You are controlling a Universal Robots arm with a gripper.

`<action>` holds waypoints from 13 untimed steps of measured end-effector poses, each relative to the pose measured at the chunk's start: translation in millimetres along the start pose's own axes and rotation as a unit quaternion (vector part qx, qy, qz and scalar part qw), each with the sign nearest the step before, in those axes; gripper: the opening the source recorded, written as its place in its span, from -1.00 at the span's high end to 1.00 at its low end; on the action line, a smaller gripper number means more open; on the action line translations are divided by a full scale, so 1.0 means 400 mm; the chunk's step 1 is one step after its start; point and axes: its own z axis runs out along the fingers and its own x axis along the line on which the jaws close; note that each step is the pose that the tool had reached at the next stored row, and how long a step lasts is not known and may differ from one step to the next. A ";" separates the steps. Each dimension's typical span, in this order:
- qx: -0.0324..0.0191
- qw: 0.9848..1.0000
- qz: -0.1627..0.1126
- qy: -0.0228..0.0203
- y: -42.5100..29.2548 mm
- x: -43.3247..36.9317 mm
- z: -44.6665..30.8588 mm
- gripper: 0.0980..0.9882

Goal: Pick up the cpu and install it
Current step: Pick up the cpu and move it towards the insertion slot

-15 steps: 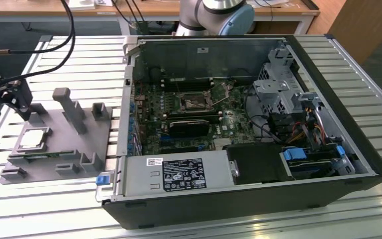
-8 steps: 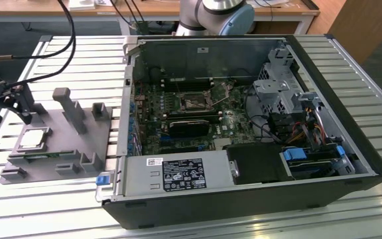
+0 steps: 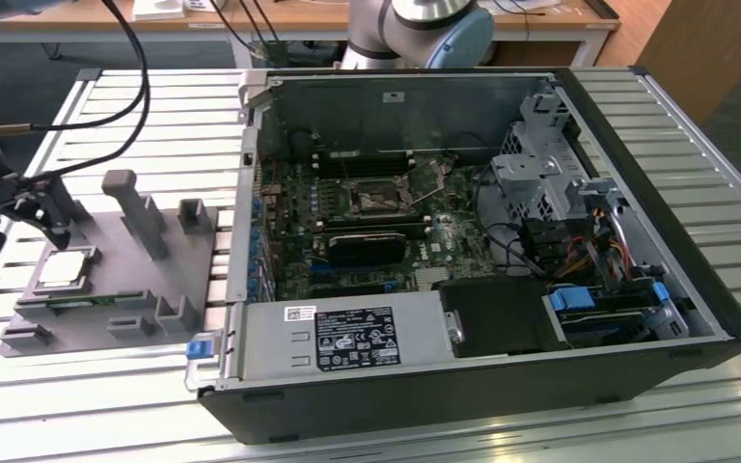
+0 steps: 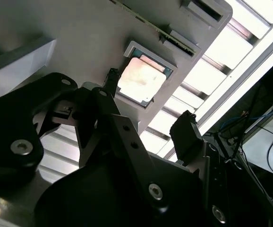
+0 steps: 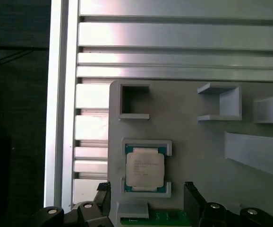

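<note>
Flat and metal top up in a square rimmed pocket (image 5: 146, 143) of the grey tray (image 3: 178, 280): the cpu (image 3: 65, 270), at the exterior view's left end of the slatted metal worktop (image 3: 718, 145). Not gripped, not lifted.

Just above the tray and just beside the cpu: the gripper (image 3: 49, 217), its 2 black fingers spread wide and holding nothing. In the first wrist view, fingertips (image 5: 103, 189) to either side of 1 edge of the pocket, with the cpu (image 5: 145, 169) just beyond them and in line with the gap. No contact with the chip visible. In the second wrist view, the same spread, 1 fingertip near a corner of the pocket, the other out past the tray's edge over the worktop slats, the cpu (image 4: 141, 79) between and beyond them.

On the tray, several upright pegs (image 3: 132, 207) and open-sided holders near the cpu. In a slot just beside the pocket, a green circuit strip (image 5: 167, 216).

To the exterior view's right of the tray and just beside it: an open computer case (image 3: 474, 405), lying on its side. Inside, a green motherboard (image 3: 344, 231) carrying a black square socket frame (image 3: 377, 200) with a metal rim near its middle, well apart from the cpu. Behind the case, the pale arm base (image 3: 423, 29). From the upper left of the exterior view, black cables (image 3: 132, 77) drooping toward the gripper.
</note>
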 end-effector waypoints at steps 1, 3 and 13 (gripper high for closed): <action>0.000 1.000 0.000 0.000 0.000 0.000 0.004 -0.39; -0.001 1.000 0.000 0.000 -0.001 0.000 0.014 -0.39; -0.001 1.000 0.006 0.000 0.003 -0.001 0.049 -0.39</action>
